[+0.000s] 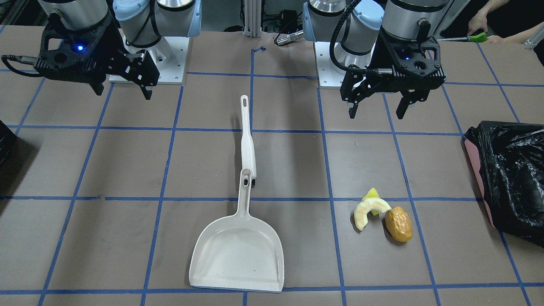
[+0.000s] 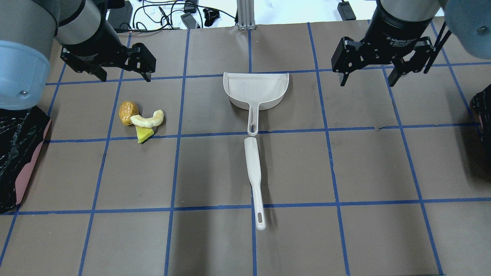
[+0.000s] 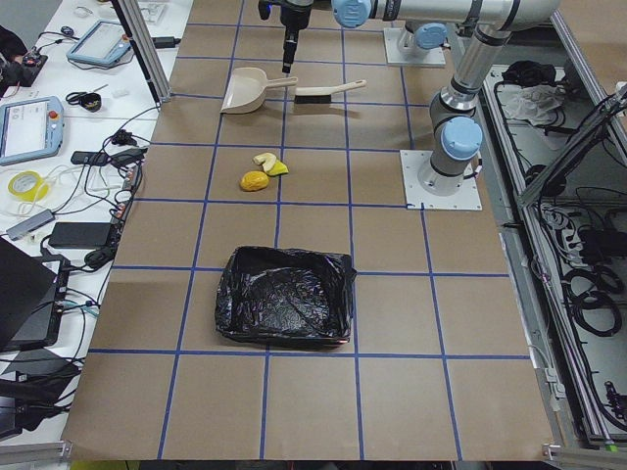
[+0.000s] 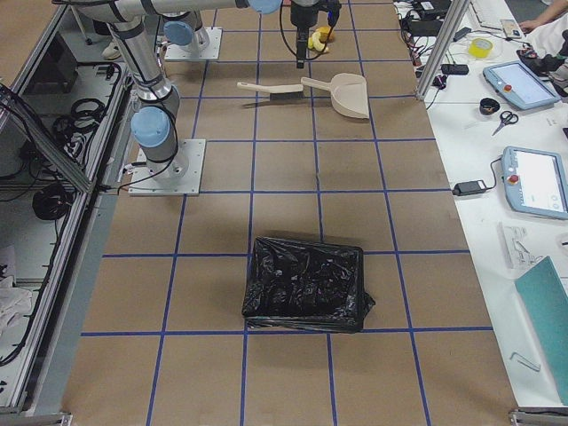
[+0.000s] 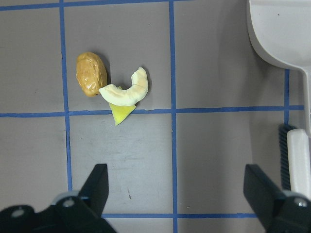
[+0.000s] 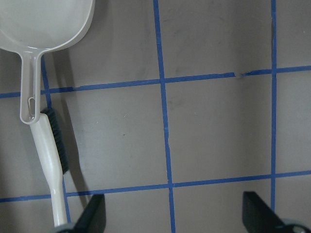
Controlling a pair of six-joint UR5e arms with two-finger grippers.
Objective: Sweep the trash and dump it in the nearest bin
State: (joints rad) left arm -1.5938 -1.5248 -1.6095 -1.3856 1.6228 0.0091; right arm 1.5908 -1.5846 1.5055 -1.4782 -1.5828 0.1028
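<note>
left claw (image 1: 377,111) and right claw (image 1: 123,91) hang spread and empty, on the robot's side of the dustpan (image 1: 238,255). brush (image 1: 247,144) lies end to end with the dustpan's handle, so lifting either may drag the other. trash (image 1: 369,209) sits left of the dustpan; a hard sweep could roll the brown lump (image 1: 398,224) away. bin (image 1: 510,178) stands farther left.

The bin (image 1: 512,178) runs off the front-facing view's right edge; the left wrist view crops the dustpan (image 5: 278,30).
</note>
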